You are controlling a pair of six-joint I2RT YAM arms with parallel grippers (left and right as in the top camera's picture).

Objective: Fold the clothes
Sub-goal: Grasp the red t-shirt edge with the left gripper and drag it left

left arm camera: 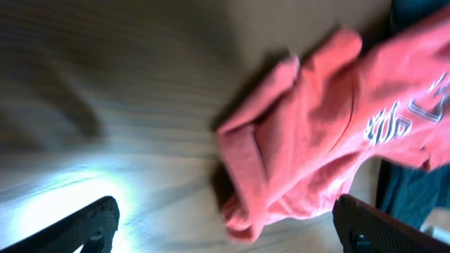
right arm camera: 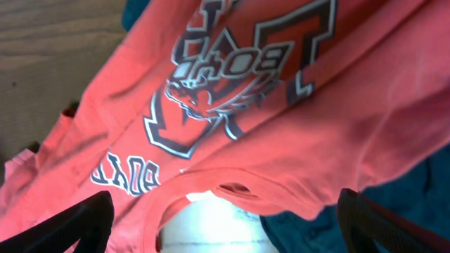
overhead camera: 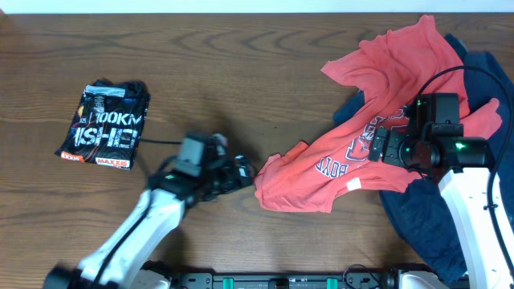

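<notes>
Coral-red T-shirt: lying crumpled on the right half of the counter, print side up with the white-and-navy lettering showing. One bunched edge reaches toward the middle.
Navy T-shirt: under and beside the red one, at the right edge, trailing toward the near side of the counter.
Black T-shirt: folded into a compact packet at the far left, white lettering up, well apart from the other two.
Left tool: released, with fingers set wide in the lower corners of the wrist view. Low over bare wood, just beside the bunched red edge and gripping nothing. Wrist view blurred, so cannot tell whether touching the cloth.
Right tool: released, with fingers spread to either side. Positioned above the printed chest of the red shirt, near its neckline, with no cloth pinched between them.
Counter: dark brown wood grain.
</notes>
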